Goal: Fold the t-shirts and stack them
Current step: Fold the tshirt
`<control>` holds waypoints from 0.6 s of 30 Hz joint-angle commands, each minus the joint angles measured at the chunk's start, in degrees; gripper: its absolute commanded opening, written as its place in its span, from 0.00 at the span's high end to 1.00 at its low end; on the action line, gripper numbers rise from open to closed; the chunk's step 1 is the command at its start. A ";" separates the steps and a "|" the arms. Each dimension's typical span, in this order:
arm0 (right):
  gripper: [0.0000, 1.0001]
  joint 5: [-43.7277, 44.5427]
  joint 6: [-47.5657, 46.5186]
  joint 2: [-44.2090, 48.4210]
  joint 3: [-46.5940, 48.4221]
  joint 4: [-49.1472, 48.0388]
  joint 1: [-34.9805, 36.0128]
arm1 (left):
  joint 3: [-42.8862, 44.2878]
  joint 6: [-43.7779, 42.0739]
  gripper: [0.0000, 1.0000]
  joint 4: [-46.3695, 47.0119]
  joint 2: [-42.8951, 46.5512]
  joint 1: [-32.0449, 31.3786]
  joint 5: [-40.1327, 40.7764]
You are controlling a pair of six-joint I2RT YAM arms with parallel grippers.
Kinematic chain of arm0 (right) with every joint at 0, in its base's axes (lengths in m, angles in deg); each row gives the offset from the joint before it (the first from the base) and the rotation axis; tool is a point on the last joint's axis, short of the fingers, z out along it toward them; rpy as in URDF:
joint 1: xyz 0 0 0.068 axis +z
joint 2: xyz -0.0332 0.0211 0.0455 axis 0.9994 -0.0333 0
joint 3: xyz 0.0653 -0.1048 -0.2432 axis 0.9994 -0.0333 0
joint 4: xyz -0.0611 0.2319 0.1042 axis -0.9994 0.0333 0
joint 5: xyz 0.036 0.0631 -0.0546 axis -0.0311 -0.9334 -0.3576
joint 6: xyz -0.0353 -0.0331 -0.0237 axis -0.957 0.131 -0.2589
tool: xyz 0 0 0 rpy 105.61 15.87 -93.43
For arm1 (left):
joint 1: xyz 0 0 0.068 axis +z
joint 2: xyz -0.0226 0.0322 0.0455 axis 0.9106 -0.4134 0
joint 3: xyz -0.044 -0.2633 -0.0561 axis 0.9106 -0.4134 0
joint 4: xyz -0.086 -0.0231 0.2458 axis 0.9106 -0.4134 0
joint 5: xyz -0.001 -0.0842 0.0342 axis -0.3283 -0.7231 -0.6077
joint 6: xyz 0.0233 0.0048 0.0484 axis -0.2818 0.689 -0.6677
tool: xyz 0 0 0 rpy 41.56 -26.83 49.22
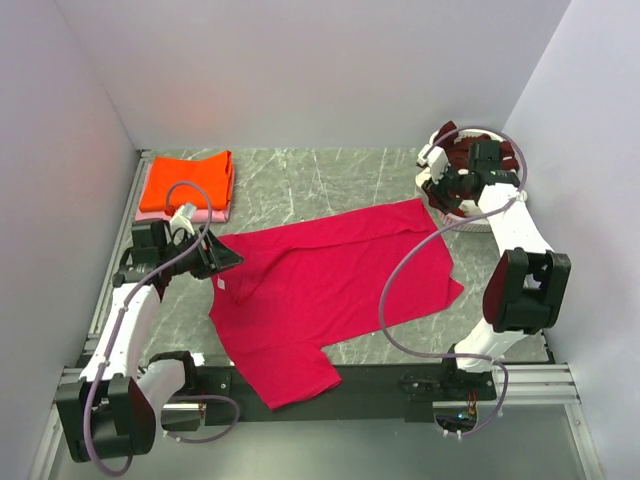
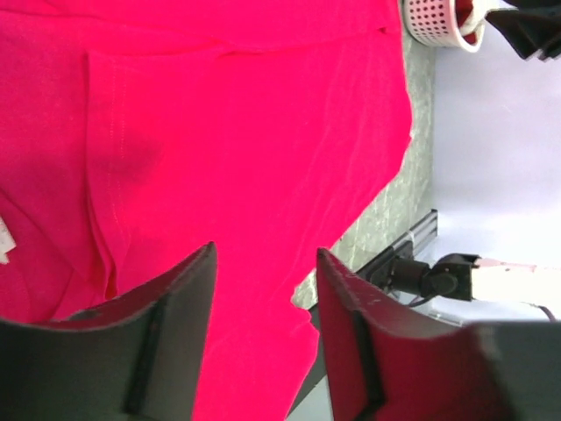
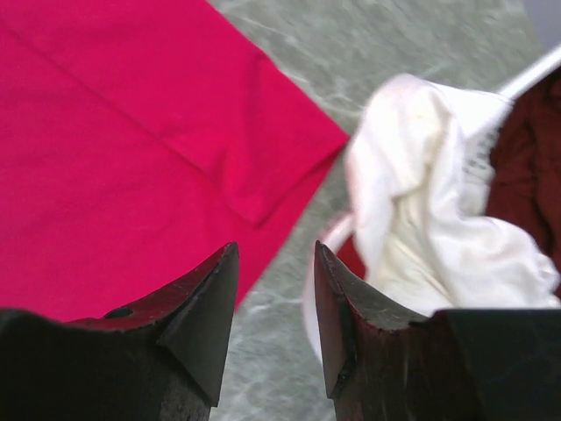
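On the desk (image 1: 330, 175) we see the crimson-pink t-shirt (image 1: 340, 290) spread out; our left end effector (image 2: 265, 254) and right end effector (image 3: 276, 250) gape empty.

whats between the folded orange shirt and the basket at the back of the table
Only bare tabletop, as the top view shows. The spread crimson shirt lies just nearer than that stretch.

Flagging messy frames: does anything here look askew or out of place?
The crimson t-shirt lies diagonally, unfolded, one corner overhanging the near rail. A white shirt spills over the side of the basket.
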 commanded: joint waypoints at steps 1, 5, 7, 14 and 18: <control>0.53 -7.22 2.64 2.54 -0.42 5.03 -0.15 | 3.88 -3.51 0.44 -2.05 0.49 0.22 2.96; 0.53 -12.49 4.22 4.82 -2.17 8.98 1.43 | 6.87 -3.60 0.46 -1.18 -5.48 -1.09 5.52; 0.53 -15.05 5.80 5.96 -4.10 8.90 1.52 | 9.58 -3.60 0.48 -2.92 -10.75 -3.99 10.60; 0.53 -19.44 8.35 9.65 -9.47 8.29 1.69 | 19.08 -4.03 0.49 -4.34 -27.26 -12.87 28.26; 0.53 -21.29 9.49 11.50 -12.37 7.50 1.69 | 23.82 -5.00 0.47 -5.22 -34.40 -14.89 34.96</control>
